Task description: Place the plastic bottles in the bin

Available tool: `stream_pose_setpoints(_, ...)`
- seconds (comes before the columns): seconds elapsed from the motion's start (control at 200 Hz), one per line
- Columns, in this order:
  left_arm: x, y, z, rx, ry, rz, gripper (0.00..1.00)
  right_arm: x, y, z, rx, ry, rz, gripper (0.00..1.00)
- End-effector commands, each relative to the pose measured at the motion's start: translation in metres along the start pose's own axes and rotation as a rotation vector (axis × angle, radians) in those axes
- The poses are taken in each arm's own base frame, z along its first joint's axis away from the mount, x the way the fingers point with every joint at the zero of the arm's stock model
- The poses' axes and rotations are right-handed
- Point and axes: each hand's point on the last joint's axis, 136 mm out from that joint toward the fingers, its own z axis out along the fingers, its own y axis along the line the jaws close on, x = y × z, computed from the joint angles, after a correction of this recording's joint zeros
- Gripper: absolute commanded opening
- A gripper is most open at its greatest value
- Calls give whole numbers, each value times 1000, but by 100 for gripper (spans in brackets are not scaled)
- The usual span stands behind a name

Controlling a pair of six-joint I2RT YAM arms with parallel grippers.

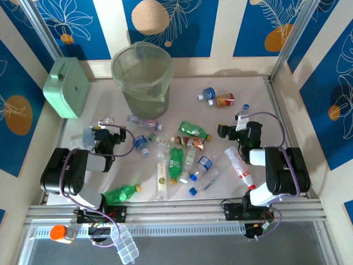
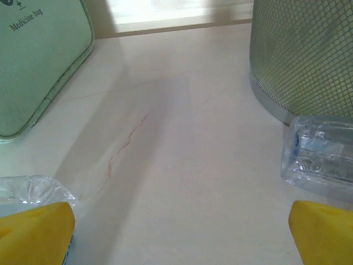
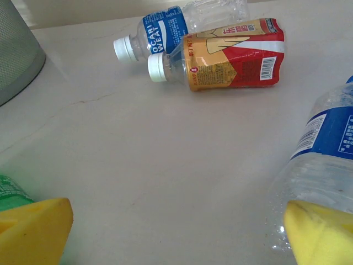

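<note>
Hovering low among the plastic bottles (image 1: 175,161), left hand (image 2: 182,234) and right hand (image 3: 176,232) stand wide, empty, ready to fill the bin (image 1: 143,95).

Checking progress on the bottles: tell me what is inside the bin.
Seen from above, the bin has its pale-green liner inside and nothing else visible. Its lowest part is veiled by the liner's folds, so something lying flat there cannot be ruled out.
</note>
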Motion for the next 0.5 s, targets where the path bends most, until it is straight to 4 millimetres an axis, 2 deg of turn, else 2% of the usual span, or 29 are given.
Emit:
stream_pose_setpoints(0.0,-10,-3,3,1,-35,17,99,-12,-1,4,5,-35,-22,99)
stream_pose_setpoints(0.05,-10,-5,3,14,-32,25,99,-12,-1,4,6,-35,-22,99)
stream_pose_setpoints(0.145,-9,-21,3,108,-28,56,99,-12,-1,4,6,-35,-23,99)
stream_pose_setpoints(0.495,-9,-22,4,125,-21,50,99,-11,0,4,15,-34,-33,99)
